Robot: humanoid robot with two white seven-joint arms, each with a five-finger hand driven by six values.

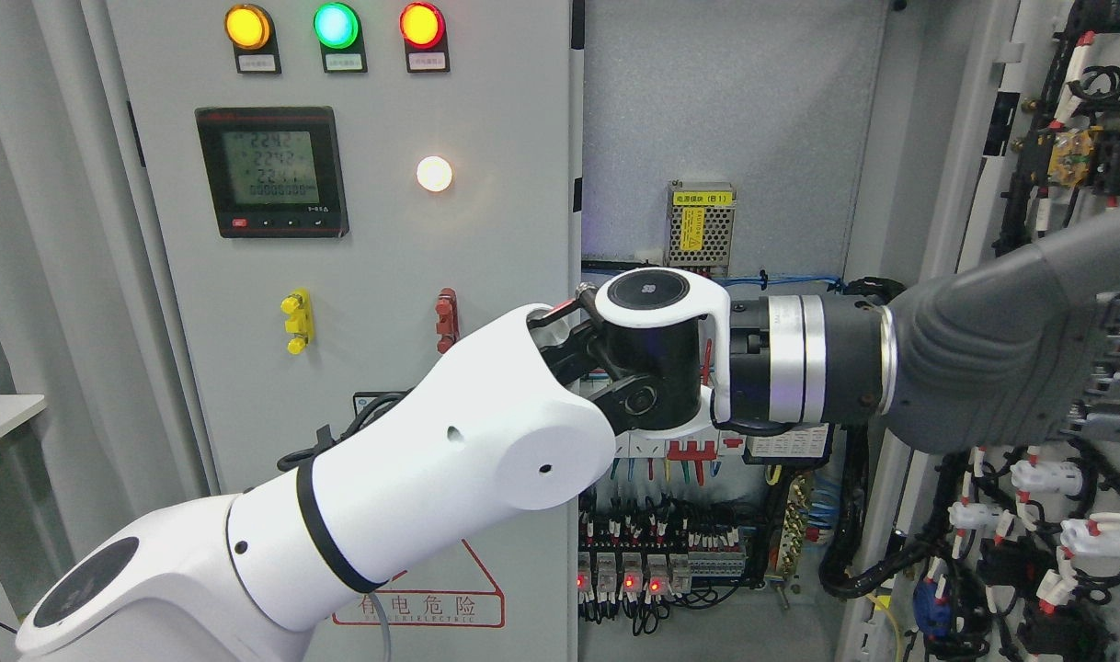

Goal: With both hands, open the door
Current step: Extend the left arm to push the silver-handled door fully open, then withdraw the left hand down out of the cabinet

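Reaching left arm [431, 460] across open cabinet [725, 119]; robot hand fingers hidden

Grey door [486, 119]; amber, green, red lamps [335, 26].

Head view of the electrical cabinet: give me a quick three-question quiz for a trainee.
1. True or false: the cabinet's interior wiring is hidden from view.
2. Of the three indicator lamps on top, which colour is in the middle? A yellow, B green, C red.
3. Fill in: the left arm enters at the lower left and reaches across toward the picture's ____ side.
Key: 1 false; 2 B; 3 right.
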